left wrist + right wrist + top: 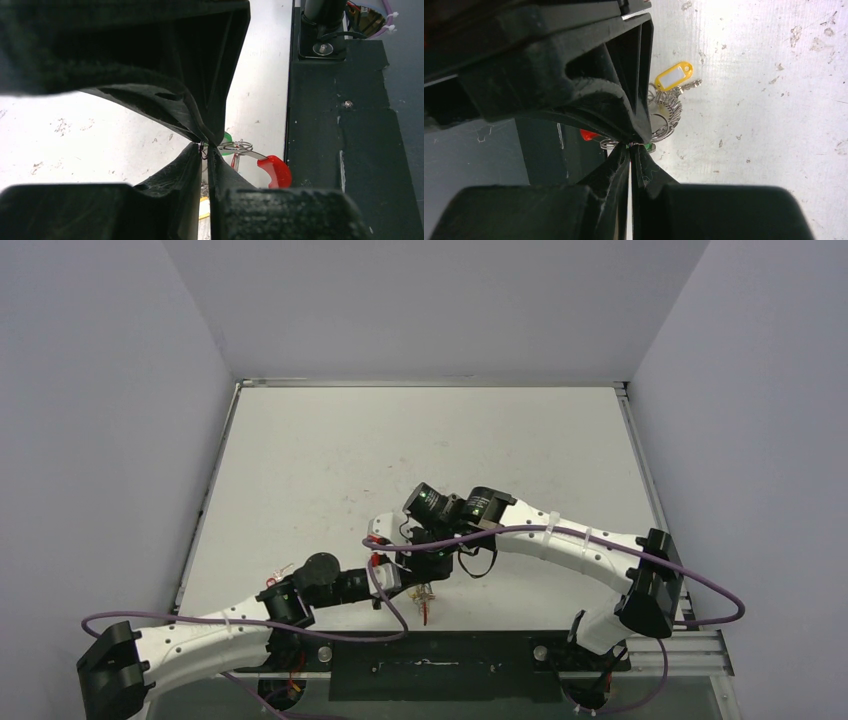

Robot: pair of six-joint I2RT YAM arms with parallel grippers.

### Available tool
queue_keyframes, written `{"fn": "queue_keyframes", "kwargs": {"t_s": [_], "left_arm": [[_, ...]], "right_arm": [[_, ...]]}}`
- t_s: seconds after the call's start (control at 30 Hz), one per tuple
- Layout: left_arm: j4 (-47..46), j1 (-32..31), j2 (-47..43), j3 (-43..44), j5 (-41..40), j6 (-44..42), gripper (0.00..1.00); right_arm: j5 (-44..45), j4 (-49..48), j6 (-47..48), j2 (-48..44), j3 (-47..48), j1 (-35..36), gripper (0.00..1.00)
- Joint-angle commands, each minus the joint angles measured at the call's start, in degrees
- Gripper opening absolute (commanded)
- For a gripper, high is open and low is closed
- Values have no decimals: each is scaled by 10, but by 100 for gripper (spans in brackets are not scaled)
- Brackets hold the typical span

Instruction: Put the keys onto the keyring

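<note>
Both grippers meet tip to tip low over the table's near edge. My left gripper point(205, 150) is shut, with a thin dark wire loop of the keyring point(202, 151) pinched at its tips. Beside it show a silver coil point(236, 146), a red plastic piece point(275, 170) and a green tag point(227, 137). My right gripper point(630, 146) is shut too, its tips nipping the same wire. Behind it the keys point(664, 117) bunch together, one carrying a yellow tag point(674, 76). From above, the bunch point(425, 592) hangs under both grippers, red piece point(428, 612) lowest.
The black mounting plate point(345, 150) runs along the table's near edge, directly beside the bunch. The scuffed white table point(420, 440) is walled by grey panels on the left, right and far side. Purple cables point(560, 532) drape along both arms.
</note>
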State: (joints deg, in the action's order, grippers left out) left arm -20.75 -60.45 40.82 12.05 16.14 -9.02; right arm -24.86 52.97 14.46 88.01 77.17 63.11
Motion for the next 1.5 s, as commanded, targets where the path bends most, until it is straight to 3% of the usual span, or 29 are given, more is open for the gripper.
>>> {"fn": "queue_keyframes", "kwargs": {"t_s": [0.0, 0.1, 0.4, 0.5, 0.63, 0.73, 0.87, 1.1, 1.47], "left_arm": [[-39, -2, 9, 36, 21, 3, 5], [-31, -2, 14, 38, 24, 0, 0], [-13, -2, 18, 45, 21, -5, 0], [-25, -2, 10, 37, 14, 1, 0], [-64, -2, -12, 13, -2, 17, 0], [-103, -2, -32, -11, -16, 31, 0], [-166, -3, -51, -46, -28, 46, 0], [-256, -4, -62, -82, -24, 51, 0], [-271, -5, -62, -85, -17, 56, 0]], "right_arm": [[7, -19, -5, 0, 27, 5, 0], [9, -19, -4, 0, 28, 5, 0], [24, -26, -7, -3, 28, 4, 2], [38, -38, -11, -13, 20, 0, 15], [27, -71, -11, -49, -10, -22, 43], [-28, -129, -6, -98, -62, -64, 50], [-134, -215, 32, -174, -146, -113, 51], [-213, -337, 76, -250, -251, -120, 47], [-249, -406, 34, -211, -266, -119, 33]]}}
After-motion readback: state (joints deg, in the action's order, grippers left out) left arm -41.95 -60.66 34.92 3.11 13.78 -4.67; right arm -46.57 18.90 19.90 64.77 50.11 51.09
